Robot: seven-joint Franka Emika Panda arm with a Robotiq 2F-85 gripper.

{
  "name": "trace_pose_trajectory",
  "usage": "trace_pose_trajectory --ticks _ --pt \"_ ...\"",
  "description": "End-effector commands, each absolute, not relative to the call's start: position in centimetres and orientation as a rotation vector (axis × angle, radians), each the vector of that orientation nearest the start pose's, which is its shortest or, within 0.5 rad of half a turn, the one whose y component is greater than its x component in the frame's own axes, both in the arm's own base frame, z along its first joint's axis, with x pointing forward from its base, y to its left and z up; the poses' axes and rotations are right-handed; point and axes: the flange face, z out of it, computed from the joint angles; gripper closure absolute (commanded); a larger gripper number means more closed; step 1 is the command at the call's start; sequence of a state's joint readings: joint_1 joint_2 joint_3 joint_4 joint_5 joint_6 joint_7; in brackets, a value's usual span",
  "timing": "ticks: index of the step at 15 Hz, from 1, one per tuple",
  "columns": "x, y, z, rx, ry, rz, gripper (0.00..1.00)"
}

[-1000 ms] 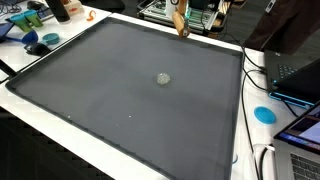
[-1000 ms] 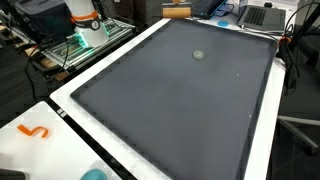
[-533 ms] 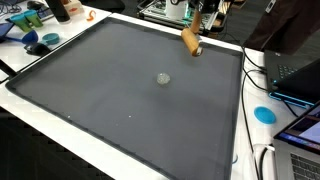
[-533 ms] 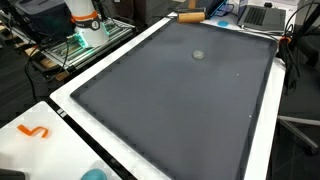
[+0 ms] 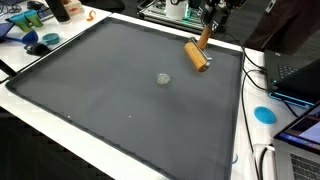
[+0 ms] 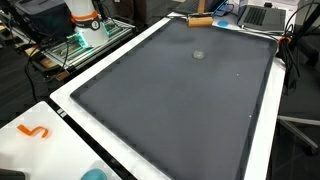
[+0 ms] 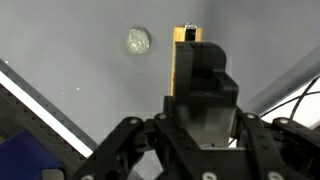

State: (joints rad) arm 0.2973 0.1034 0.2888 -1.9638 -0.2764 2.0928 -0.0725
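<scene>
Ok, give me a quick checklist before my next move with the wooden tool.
1. Grip: gripper shut on the wooden tool in the wrist view: ok.
2. Tool clear of the mat: ok.
3. Grey wad in view and apart from the tool: ok.
4. Stretch of mat between tool and wad bare: ok.
5. Blue disc off the mat, well away from the tool: ok.

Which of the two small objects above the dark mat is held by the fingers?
The wooden tool: it hangs tilted from the fingers, off the mat. The grey ball lies free on it.
</scene>
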Motion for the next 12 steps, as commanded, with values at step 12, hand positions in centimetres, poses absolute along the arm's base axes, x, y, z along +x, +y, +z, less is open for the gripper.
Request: trace_pose_trajectory --ticks 12 --pt "49.59 33.89 41.68 -3.096 -1.363 -0.166 0.76"
